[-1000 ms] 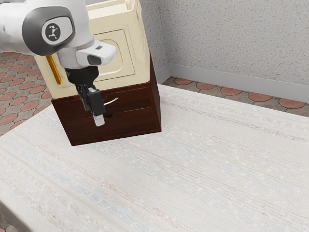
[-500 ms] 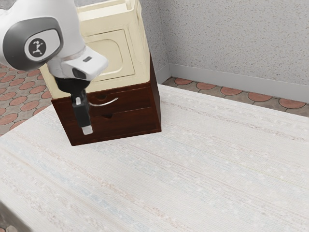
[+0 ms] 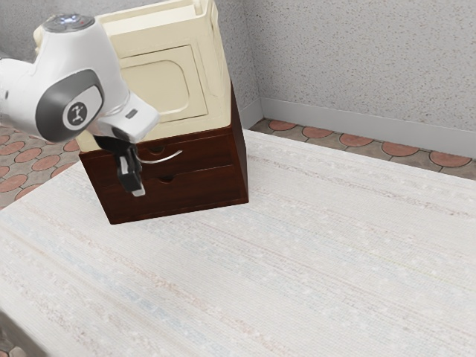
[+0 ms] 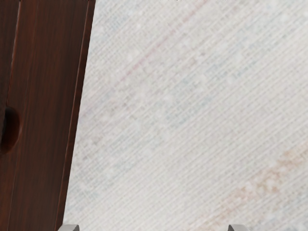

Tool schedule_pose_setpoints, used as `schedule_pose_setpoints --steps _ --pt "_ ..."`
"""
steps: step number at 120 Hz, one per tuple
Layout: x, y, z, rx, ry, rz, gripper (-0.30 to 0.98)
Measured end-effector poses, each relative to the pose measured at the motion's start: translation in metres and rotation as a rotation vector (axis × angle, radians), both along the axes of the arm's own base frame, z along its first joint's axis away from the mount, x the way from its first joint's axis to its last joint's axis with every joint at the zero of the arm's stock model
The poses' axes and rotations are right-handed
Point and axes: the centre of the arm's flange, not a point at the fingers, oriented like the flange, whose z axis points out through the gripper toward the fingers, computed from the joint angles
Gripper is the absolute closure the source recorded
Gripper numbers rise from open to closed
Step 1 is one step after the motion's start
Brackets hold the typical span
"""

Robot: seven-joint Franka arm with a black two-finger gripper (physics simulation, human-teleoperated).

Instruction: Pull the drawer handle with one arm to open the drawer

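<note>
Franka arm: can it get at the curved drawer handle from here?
Probably yes. The open gripper hangs near the handle, by its end toward the exterior view's left, and I see nothing blocking. Depth is hard to judge.

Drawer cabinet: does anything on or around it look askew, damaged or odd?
Nothing stands out. The upper drawer and lower drawer look flush, the curved handle looks undamaged, and the cream unit sits upright on top. I can't judge the part behind the end effector.
</note>
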Motion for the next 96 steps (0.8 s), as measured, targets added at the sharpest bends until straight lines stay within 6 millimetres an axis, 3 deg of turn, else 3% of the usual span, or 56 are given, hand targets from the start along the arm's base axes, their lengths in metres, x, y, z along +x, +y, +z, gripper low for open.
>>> schedule_pose_setpoints --steps 10,41,96 --pt "0.011 0.002 -0.008 0.005 -0.019 -0.044 0.37" --pt "0.029 0.003 -0.006 0.051 -0.094 -0.185 0.42" --pt "0.041 0.056 -0.022 0.105 -0.08 -0.28 0.43"
